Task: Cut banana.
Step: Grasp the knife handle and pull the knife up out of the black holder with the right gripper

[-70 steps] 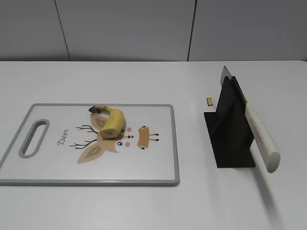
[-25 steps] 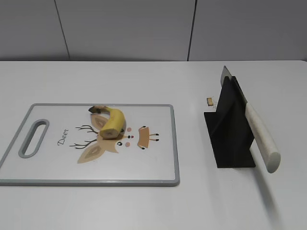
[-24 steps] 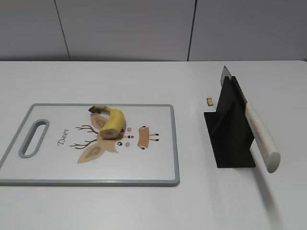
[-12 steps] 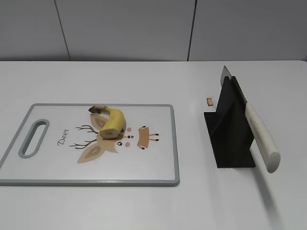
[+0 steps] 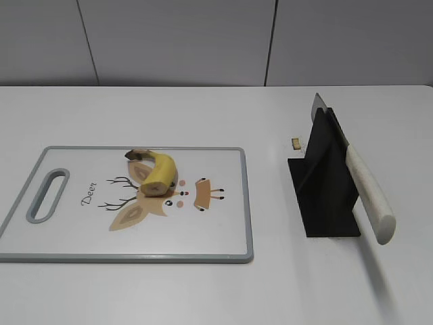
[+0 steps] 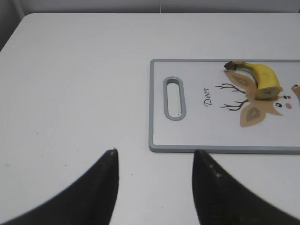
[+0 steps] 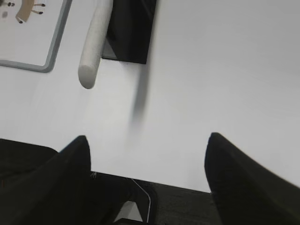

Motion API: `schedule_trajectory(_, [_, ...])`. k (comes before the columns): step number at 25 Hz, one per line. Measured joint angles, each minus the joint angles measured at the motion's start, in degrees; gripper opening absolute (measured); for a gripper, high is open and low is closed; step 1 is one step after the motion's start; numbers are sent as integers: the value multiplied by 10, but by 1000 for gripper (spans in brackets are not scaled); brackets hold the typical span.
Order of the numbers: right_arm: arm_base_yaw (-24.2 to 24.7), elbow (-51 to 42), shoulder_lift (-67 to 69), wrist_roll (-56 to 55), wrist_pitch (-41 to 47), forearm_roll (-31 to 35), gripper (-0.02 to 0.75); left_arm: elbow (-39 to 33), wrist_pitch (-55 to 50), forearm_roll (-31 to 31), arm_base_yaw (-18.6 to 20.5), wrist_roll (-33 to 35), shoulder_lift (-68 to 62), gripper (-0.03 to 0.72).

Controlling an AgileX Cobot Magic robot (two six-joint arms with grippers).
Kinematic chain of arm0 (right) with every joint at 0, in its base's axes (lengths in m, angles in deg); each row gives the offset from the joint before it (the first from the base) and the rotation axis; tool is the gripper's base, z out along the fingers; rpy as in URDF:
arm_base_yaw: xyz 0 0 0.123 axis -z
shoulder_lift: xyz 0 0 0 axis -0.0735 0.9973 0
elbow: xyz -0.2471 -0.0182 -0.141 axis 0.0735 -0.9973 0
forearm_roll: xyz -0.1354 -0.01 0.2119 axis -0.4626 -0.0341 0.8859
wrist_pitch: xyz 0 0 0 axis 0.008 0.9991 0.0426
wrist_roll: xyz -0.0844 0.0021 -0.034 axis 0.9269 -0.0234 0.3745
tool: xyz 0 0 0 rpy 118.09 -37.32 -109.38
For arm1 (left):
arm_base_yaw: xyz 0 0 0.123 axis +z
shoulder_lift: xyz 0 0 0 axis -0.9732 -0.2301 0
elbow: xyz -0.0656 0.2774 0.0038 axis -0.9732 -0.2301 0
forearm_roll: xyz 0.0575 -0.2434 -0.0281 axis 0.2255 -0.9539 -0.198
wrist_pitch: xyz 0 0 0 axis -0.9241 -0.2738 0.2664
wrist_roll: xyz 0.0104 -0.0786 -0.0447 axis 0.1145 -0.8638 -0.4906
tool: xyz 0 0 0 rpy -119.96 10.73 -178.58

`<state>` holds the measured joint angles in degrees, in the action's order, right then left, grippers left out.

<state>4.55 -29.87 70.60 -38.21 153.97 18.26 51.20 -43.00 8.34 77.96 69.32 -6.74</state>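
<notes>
A short yellow banana piece (image 5: pixel 157 172) with a dark stem lies on a white cutting board (image 5: pixel 223 233) with a deer drawing. It also shows in the left wrist view (image 6: pixel 260 79) on the board (image 6: pixel 187 136). A knife with a white handle (image 5: pixel 369 193) rests in a black stand (image 5: pixel 323 186); the right wrist view shows the handle (image 7: pixel 93 47) and the stand (image 7: pixel 133 33). My left gripper (image 6: pixel 154 152) is open and empty, near of the board's handle end. My right gripper (image 7: pixel 147 140) is open and empty over the table's front edge, apart from the knife. Neither gripper shows in the exterior view.
The board has a grey slot handle (image 6: pixel 173 97) at its left end. A small tan crumb-like object (image 5: pixel 295 143) lies behind the stand. The white table (image 5: pixel 203 108) meets a grey wall at the back. The table's front edge (image 7: pixel 164 180) shows in the right wrist view.
</notes>
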Motion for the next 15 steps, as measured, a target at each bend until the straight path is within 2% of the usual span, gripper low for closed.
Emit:
schedule_trajectory(4, [-27, 20, 45, -44, 0, 9, 583, 0, 0, 0, 0, 0, 0, 481])
schedule_trajectory(15, [-170, 71, 165, -111, 1, -13, 531, 0, 0, 0, 0, 0, 0, 481])
